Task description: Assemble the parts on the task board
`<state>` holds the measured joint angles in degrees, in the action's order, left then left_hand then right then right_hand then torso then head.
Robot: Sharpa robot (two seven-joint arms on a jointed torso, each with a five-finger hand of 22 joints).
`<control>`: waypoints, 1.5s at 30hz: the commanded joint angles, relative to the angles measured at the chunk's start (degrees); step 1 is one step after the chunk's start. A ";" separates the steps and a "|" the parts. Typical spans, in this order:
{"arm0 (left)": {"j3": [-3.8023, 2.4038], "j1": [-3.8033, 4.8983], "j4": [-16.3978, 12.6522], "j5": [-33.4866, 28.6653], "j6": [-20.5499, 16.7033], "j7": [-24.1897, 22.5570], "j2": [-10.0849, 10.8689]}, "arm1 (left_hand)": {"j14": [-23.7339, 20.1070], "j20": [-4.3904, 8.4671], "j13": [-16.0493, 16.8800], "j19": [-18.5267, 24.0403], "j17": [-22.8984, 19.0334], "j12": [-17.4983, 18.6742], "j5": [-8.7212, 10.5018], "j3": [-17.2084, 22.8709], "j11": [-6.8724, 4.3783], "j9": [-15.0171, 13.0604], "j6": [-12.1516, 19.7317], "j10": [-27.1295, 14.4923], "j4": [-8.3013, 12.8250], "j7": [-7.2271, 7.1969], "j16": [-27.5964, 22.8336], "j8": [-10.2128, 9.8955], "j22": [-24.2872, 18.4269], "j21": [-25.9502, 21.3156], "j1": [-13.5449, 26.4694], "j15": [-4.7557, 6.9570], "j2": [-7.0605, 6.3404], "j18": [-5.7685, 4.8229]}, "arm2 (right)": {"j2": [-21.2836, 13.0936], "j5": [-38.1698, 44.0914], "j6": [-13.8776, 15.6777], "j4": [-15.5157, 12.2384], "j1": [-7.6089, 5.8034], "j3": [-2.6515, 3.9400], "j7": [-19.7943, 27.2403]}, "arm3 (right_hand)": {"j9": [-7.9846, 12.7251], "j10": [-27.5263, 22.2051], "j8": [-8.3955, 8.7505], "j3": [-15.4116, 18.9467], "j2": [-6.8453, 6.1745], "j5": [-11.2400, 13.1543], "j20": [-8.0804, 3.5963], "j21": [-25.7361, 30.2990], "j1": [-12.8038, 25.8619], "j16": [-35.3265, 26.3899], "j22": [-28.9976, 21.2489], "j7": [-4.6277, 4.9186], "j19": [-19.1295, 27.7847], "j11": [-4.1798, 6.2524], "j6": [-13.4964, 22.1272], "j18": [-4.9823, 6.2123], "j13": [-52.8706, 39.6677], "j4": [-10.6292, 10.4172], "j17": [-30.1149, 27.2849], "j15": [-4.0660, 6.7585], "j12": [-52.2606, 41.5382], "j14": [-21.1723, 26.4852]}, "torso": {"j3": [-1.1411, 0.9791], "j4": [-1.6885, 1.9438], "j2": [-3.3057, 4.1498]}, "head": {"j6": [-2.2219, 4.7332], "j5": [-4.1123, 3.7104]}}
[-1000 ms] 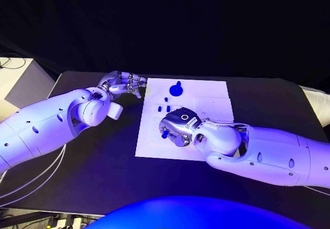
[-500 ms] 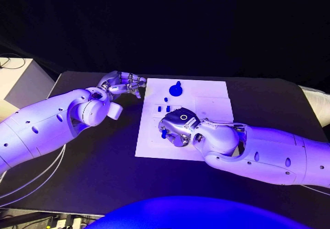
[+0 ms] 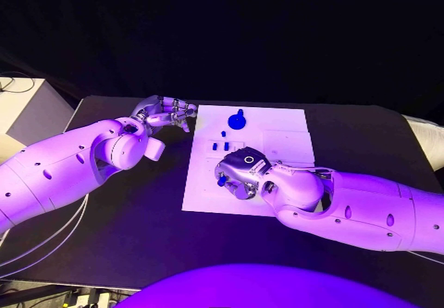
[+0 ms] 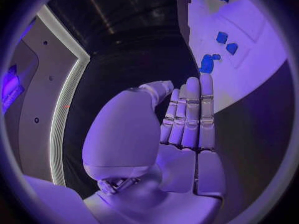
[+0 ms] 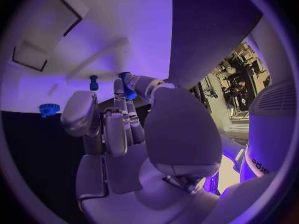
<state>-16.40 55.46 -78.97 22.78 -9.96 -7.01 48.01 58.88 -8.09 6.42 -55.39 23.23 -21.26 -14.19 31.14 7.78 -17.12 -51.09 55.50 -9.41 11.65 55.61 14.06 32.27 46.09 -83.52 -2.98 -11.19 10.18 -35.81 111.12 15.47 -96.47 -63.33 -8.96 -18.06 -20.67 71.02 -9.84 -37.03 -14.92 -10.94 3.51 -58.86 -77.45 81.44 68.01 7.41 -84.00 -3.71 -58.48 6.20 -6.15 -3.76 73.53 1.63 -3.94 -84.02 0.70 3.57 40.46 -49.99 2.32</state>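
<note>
Task board (image 3: 278, 128): white plate, taken as landmark.

Small blue part (image 5: 129, 91): pinched at the fingertips of the right hand (image 3: 242, 174), which is poised over the board's near-left area. The part is judged light, rigid and smooth, so prone to slipping; it is best gripped across its sides, near the middle.

Blue knob-like part (image 3: 237, 120): set at the board's far edge, left of centre.

Small blue pieces (image 3: 219, 145): grouped near the board's left edge, just beyond the right hand. These could be knocked as the hand moves.

Left hand (image 3: 167, 113): held off the board's far-left corner, fingers straight and close together, nothing grasped.
</note>
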 commanded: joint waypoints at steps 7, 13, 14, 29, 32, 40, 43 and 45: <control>-0.05 0.02 -0.13 -0.29 0.14 -0.22 -0.03 | 0.41 -0.06 -0.08 -0.48 -0.09 -0.18 -0.14 0.04 -0.04 0.05 -0.44 -0.42 -0.14 -0.07 -0.17 0.33 -0.05 -0.17 -0.40 -0.12 0.27 0.40 | -0.33 0.18 1.17 -0.34 0.21 -0.06 -0.50 | 0.31 -3.97 1.71 1.73 -1.67 1.15 0.78 1.16 1.08 -0.52 -0.52 -0.50 -0.85 -0.65 3.04 -0.34 0.83 -0.80 -0.57 -0.93 0.47 -2.52 | -0.02 0.01 0.03 | -0.01 0.08; -0.05 0.02 -0.10 -0.29 0.21 -0.17 -0.05 | 0.41 -0.06 -0.08 -0.48 -0.09 -0.18 -0.14 0.04 -0.04 0.05 -0.44 -0.42 -0.14 -0.07 -0.17 0.33 -0.05 -0.17 -0.40 -0.12 0.27 0.40 | -0.43 0.46 2.64 -0.16 0.23 -0.06 -1.17 | 1.18 -8.31 3.72 5.85 -1.29 1.61 1.39 4.30 0.28 -1.31 -2.57 -0.54 -0.26 -1.42 6.36 0.14 1.82 -0.73 -1.95 -1.53 0.37 -2.16 | 0.00 -0.04 -0.01 | -0.01 0.04; -0.05 0.02 -0.10 -0.29 0.21 -0.17 -0.05 | 0.41 -0.06 -0.08 -0.48 -0.09 -0.18 -0.14 0.04 -0.04 0.05 -0.44 -0.42 -0.14 -0.07 -0.17 0.33 -0.05 -0.17 -0.40 -0.12 0.27 0.40 | -0.43 0.47 2.69 -0.15 0.23 -0.06 -1.19 | 1.36 -8.76 4.02 6.37 -1.23 1.74 1.43 4.80 0.11 -1.45 -2.91 -0.50 -0.16 -1.48 6.84 0.23 1.92 -0.77 -2.19 -1.61 0.40 -2.11 | 0.00 -0.04 -0.01 | -0.01 0.04; -0.04 0.01 -0.06 -0.29 0.30 -0.08 -0.02 | 0.41 -0.05 -0.11 -0.49 -0.12 -0.21 -0.14 0.03 -0.04 0.07 -0.45 -0.48 -0.13 -0.08 -0.18 0.36 -0.07 -0.18 -0.48 -0.11 0.28 0.40 | -1.42 1.23 6.29 -0.20 0.30 -0.03 -2.59 | 3.99 -13.15 5.79 18.37 1.37 2.32 2.13 8.23 -6.04 -2.37 -5.24 -1.08 -0.06 -2.27 9.24 0.70 2.35 -4.62 -3.99 -2.24 0.19 -1.81 | 0.02 0.08 0.01 | 0.11 -0.13; -0.04 0.01 -0.05 -0.29 0.26 -0.11 0.00 | 0.41 -0.05 -0.11 -0.49 -0.12 -0.21 -0.14 0.03 -0.04 0.07 -0.45 -0.48 -0.13 -0.08 -0.18 0.36 -0.07 -0.18 -0.48 -0.11 0.28 0.40 | -2.47 0.72 7.66 -0.77 0.29 0.07 -2.42 | 4.13 -12.84 5.62 18.78 1.58 1.89 2.12 8.18 -6.58 -2.51 -5.21 -0.99 -0.14 -2.20 8.91 0.70 2.27 -5.13 -4.24 -2.19 -0.02 -1.75 | -0.02 0.02 -0.02 | 0.30 -0.24; -0.04 -0.04 -0.09 -0.61 -0.36 -1.01 0.15 | 0.40 -0.05 -0.13 -0.50 -0.15 -0.24 -0.13 0.00 -0.03 0.11 -0.37 -0.53 -0.15 -0.06 -0.19 0.34 -0.09 -0.20 -0.51 -0.11 0.26 0.40 | -8.25 -15.68 13.95 -2.84 -2.22 1.34 2.31 | 4.42 -2.46 2.76 12.22 -0.40 0.90 1.08 7.10 -7.66 -2.52 -4.38 1.16 -0.88 -0.79 3.33 0.47 0.99 -8.98 -4.22 -0.98 -2.85 -1.89 | -0.07 -0.28 -0.04 | 1.15 -1.04; -0.04 -0.15 -0.11 -0.76 -0.48 -1.29 0.19 | 0.39 -0.06 -0.13 -0.50 -0.16 -0.27 -0.12 -0.03 -0.03 0.12 -0.35 -0.50 -0.17 -0.06 -0.20 0.32 -0.09 -0.21 -0.48 -0.12 0.22 0.39 | -10.45 -23.61 14.19 -2.98 -3.65 1.66 5.03 | 4.14 1.59 1.53 10.73 -0.90 0.68 0.75 5.90 -7.67 -2.02 -3.49 1.33 -1.17 -0.25 1.60 0.31 -0.25 -9.31 -3.47 -0.62 -4.44 -2.11 | -0.12 -0.24 -0.06 | 1.61 -1.68; -0.04 -0.42 -0.16 -0.87 -0.59 -1.47 0.25 | 0.39 -0.06 -0.13 -0.50 -0.16 -0.27 -0.12 -0.03 -0.03 0.12 -0.35 -0.50 -0.17 -0.06 -0.20 0.32 -0.09 -0.21 -0.48 -0.12 0.22 0.39 | -12.44 -31.62 12.37 -2.70 -4.94 1.91 7.07 | 3.55 6.05 0.06 10.82 -1.13 0.00 0.10 3.63 -7.31 -0.82 -1.88 0.33 -1.64 1.09 -0.13 0.03 -2.48 -9.17 -1.50 0.34 -7.68 -2.60 | -0.14 -0.28 -0.14 | 1.91 -2.17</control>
<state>-16.40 55.18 -78.97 22.55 -10.14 -7.22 48.26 58.88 -8.09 6.36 -55.39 23.13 -21.26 -14.19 31.14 7.78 -17.06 -51.09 55.50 -9.41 11.65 55.61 14.06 32.24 46.09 -83.52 -2.98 -11.19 10.18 -47.79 93.76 27.06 -99.25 -67.96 -7.10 -16.07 -17.08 76.14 -9.61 -26.06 -15.61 -10.84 3.85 -54.92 -84.68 80.41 65.90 7.72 -84.00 -3.22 -58.41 6.20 -8.42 -12.97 71.72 1.80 -11.36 -84.02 0.60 3.31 40.39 -48.45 0.72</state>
